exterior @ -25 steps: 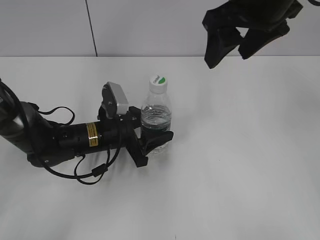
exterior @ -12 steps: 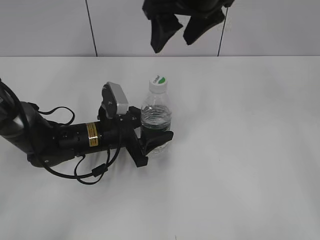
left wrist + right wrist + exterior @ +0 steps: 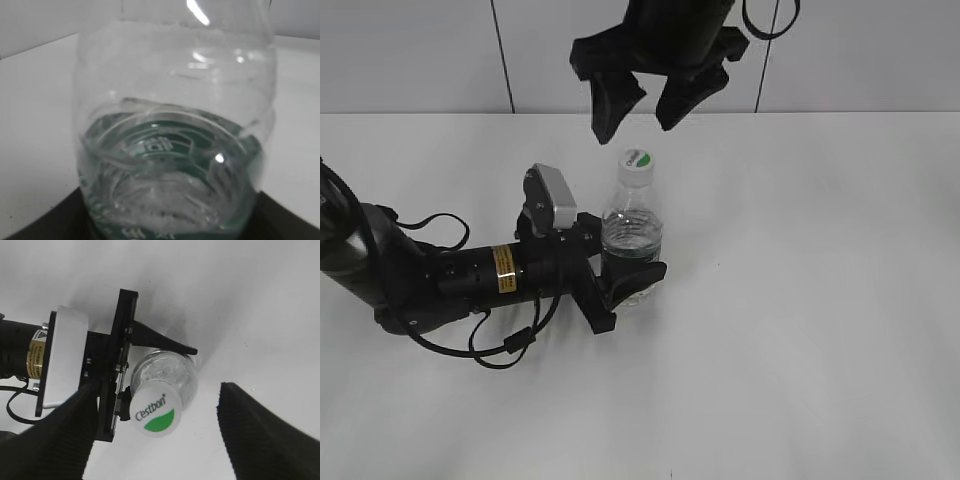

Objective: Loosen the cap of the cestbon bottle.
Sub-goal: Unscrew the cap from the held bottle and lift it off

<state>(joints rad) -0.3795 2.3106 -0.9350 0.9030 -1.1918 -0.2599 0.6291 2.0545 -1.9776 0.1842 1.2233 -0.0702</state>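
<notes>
Left black pincer (image 3: pixel 632 280) clamps the small clear plastic green-labelled bottle (image 3: pixel 632 240) mid-frame; right pincer (image 3: pixel 642 108) hangs spread above its round white cap (image 3: pixel 637 161).

even bright overhead light, soft faint shadows on the white table (image 3: pixel 800 330), exterior view sharp, left wrist view blurred at close range, specular glare on the cestbon bottle (image 3: pixel 175 125), right wrist view's dark fingers (image 3: pixel 260 435) out of focus

The right hand (image 3: pixel 642 112) has swung leftward and lower, its spread fingers now just above the small round white plastic cap (image 3: pixel 638 161).
</notes>
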